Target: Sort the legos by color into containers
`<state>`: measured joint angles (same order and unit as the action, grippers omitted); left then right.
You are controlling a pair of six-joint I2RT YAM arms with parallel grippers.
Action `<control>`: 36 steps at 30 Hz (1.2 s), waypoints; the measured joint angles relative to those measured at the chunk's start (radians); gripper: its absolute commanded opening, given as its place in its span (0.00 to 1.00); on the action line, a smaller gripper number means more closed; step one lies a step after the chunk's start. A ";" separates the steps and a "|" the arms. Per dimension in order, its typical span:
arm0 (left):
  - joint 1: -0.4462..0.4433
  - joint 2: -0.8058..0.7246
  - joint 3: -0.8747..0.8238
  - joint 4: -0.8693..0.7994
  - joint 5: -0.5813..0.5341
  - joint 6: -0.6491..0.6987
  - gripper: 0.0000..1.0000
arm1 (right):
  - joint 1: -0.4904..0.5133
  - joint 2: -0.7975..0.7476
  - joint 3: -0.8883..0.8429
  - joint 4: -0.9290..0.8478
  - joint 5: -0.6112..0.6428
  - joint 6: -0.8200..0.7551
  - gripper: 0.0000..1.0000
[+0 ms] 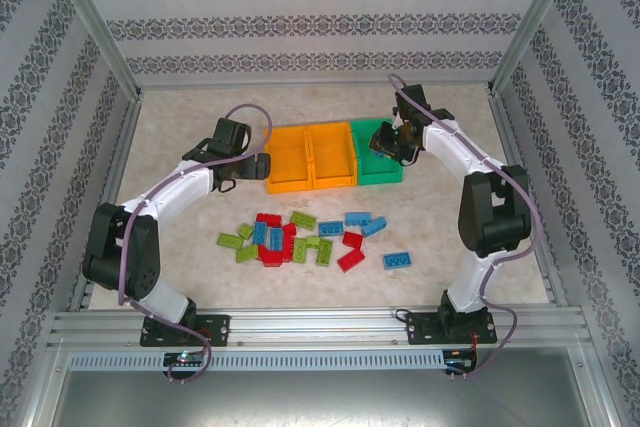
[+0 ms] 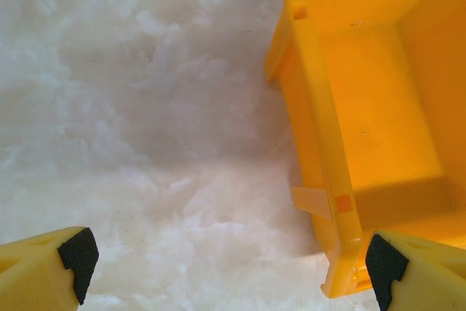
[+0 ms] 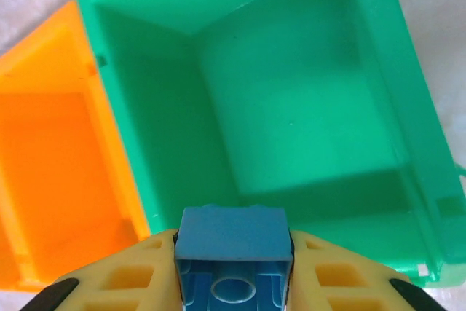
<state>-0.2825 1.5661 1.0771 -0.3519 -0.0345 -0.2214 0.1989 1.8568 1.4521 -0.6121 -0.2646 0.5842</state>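
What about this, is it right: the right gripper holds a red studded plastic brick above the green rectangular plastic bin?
The colour is wrong: the right gripper holds a blue studded plastic brick above the green rectangular plastic bin, as the right wrist view shows.

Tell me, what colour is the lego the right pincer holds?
Blue. The right wrist view shows the lego best, above the green bin.

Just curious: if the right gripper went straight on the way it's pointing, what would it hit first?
Likely the bare floor of the green bin, with the blue lego brick it grips touching first; depth is hard to judge.
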 measured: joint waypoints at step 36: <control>0.000 -0.053 -0.067 -0.008 -0.023 -0.043 0.98 | 0.074 0.057 0.050 -0.081 0.100 -0.128 0.89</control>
<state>-0.2825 1.5127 1.0100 -0.3599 -0.0578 -0.2642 0.2733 1.9137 1.5021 -0.6930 -0.1650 0.4561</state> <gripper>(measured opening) 0.975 0.871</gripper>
